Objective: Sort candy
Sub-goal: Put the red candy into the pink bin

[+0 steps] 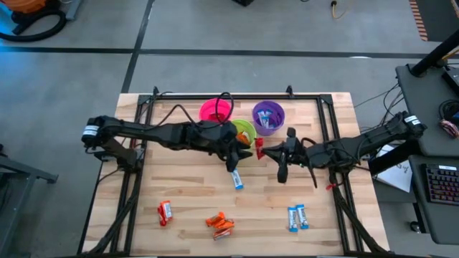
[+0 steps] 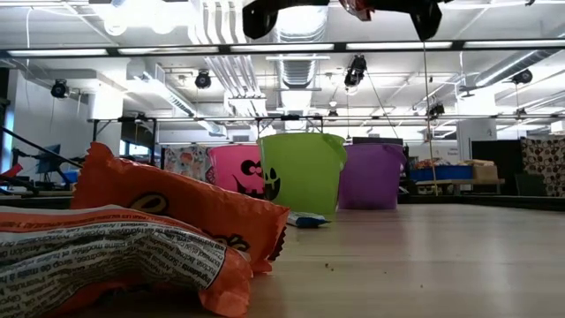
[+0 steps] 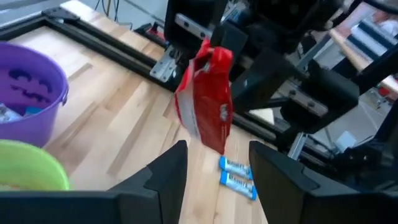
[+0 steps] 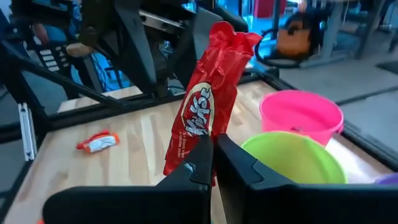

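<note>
Your right gripper has its dark fingers clamped on the bottom edge of a shiny red crinkly candy wrapper, holding it upright in the air just beside the round lime-green plastic cup. Your left gripper sits right across from it with jaws apart, nothing in them. The pink plastic cup and purple plastic cup flank the green one. On the pale wood-plank table you've got a blue-and-white candy below the left gripper, a blue-and-white pair, orange ones and a red one.
</note>
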Robot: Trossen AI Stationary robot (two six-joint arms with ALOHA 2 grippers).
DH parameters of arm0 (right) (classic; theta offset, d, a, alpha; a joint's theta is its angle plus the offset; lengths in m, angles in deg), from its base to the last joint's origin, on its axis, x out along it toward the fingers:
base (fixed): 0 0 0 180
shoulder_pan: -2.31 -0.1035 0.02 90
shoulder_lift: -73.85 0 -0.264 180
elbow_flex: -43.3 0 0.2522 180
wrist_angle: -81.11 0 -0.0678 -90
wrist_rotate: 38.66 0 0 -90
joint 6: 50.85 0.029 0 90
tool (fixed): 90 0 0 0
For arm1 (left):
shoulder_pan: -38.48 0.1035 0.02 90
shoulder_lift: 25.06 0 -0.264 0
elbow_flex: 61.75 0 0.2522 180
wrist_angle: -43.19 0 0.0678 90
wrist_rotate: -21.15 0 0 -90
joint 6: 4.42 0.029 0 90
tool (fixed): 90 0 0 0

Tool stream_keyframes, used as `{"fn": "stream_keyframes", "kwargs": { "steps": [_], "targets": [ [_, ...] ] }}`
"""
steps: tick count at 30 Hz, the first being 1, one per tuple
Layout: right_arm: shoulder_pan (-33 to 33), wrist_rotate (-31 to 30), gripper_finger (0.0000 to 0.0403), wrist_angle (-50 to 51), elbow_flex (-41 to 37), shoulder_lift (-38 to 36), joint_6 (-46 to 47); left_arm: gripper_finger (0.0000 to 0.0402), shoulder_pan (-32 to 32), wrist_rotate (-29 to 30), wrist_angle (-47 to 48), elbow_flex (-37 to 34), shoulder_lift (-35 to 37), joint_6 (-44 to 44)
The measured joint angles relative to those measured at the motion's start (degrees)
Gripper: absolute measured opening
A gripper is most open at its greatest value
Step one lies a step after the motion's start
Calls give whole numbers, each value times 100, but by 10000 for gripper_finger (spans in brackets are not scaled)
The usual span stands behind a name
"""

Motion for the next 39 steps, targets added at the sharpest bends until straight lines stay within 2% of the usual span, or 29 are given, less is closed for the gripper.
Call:
{"fn": "stream_keyframes", "kwargs": {
  "steps": [7, 12, 16, 22, 24, 30, 39],
  "targets": [
    [0, 9, 8, -18, 220, 198, -674, 180, 0, 2, -557, 0, -176, -15],
    [0, 14, 8, -8, 325, 313, -789, 179, 4, 212, -591, 0, -210, 9],
    [0, 13, 8, 13, 328, 395, -790, 146, 7, 381, -587, 0, -201, 133],
    [2, 7, 9, 28, 328, 426, -785, 35, 14, 398, -553, 0, -199, 209],
    [4, 0, 9, 26, 328, 426, -766, 15, 28, 398, -549, 0, -191, 242],
    [142, 7, 20, 30, 328, 426, -406, 29, 147, 420, -506, 0, -179, 264],
    [674, 31, 100, 47, 328, 369, -322, 24, 656, 365, 143, 2, -63, 603]
  ]
}}
